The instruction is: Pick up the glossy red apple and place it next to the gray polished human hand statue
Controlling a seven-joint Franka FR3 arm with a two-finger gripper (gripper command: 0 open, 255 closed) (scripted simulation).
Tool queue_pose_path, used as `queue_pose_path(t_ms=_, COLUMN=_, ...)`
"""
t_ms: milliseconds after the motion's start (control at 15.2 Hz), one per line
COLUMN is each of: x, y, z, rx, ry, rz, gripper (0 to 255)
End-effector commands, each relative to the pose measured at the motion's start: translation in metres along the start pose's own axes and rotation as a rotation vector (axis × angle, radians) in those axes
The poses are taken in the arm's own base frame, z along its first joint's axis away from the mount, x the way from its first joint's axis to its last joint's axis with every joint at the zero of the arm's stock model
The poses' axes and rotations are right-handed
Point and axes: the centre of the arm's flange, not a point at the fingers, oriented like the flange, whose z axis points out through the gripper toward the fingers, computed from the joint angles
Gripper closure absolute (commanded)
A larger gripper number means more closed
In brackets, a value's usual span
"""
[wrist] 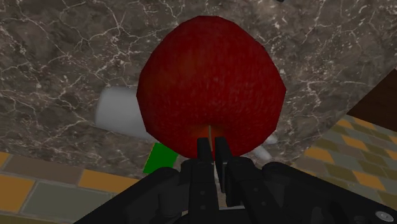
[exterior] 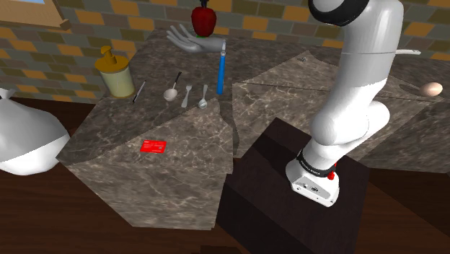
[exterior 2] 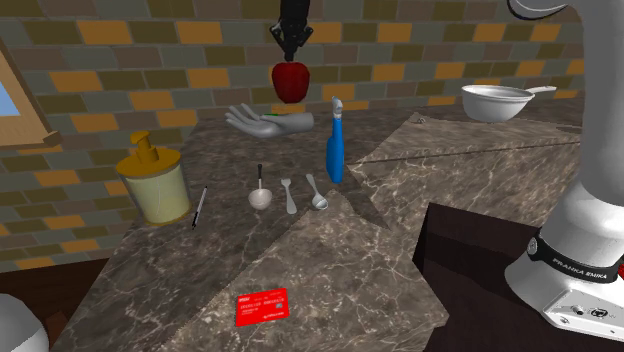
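Note:
The red apple (exterior 2: pixel 290 82) hangs in the air just above the grey hand statue (exterior 2: pixel 268 122), close to the brick back wall. My black gripper (exterior 2: pixel 291 45) comes down from above and is shut on the apple's top, at its stem. In the shoulder view the apple (exterior: pixel 204 20) floats over the statue's (exterior: pixel 193 42) wrist end. From the wrist, the apple (wrist: pixel 211 95) sits right ahead of my gripper (wrist: pixel 212 149), whose fingertips (wrist: pixel 203 151) pinch its stem. Part of the pale statue (wrist: pixel 118 113) and a green object behind it show beneath the apple.
A blue bottle (exterior 2: pixel 333 150) stands just to the second exterior view's right of the statue. Two spoons (exterior 2: pixel 290 195), a fork, a pen (exterior 2: pixel 200 207), a yellow dispenser jar (exterior 2: pixel 155 182) and a red card (exterior 2: pixel 262 305) lie nearer. A white pan (exterior 2: pixel 495 100) and an egg (exterior: pixel 432 89) sit on the adjoining counter.

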Motion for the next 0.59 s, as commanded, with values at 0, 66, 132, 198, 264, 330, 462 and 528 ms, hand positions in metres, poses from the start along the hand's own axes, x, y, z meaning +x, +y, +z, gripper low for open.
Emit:
queue_pose_path(t_ms=0, x=0.016, y=0.018, z=0.008, rx=0.0, ry=0.001, rz=0.0, gripper=255)
queue_pose_path(t_ms=66, x=0.021, y=0.023, z=0.01, rx=0.0, ry=0.001, rz=0.0, gripper=255)
queue_pose_path(t_ms=132, x=0.019, y=0.023, z=0.015, rx=0.0, ry=0.001, rz=0.0, gripper=255)
queue_pose_path(t_ms=198, x=0.017, y=0.023, z=0.02, rx=0.0, ry=0.001, rz=0.0, gripper=255)
queue_pose_path(t_ms=264, x=0.015, y=0.023, z=0.025, rx=0.0, ry=0.001, rz=0.0, gripper=255)
queue_pose_path(t_ms=330, x=0.012, y=0.022, z=0.029, rx=0.0, ry=0.001, rz=0.0, gripper=255)
queue_pose_path(t_ms=462, x=0.008, y=0.022, z=0.039, rx=0.0, ry=0.001, rz=0.0, gripper=255)
queue_pose_path(t_ms=528, x=0.006, y=0.022, z=0.044, rx=0.0, ry=0.001, rz=0.0, gripper=255)
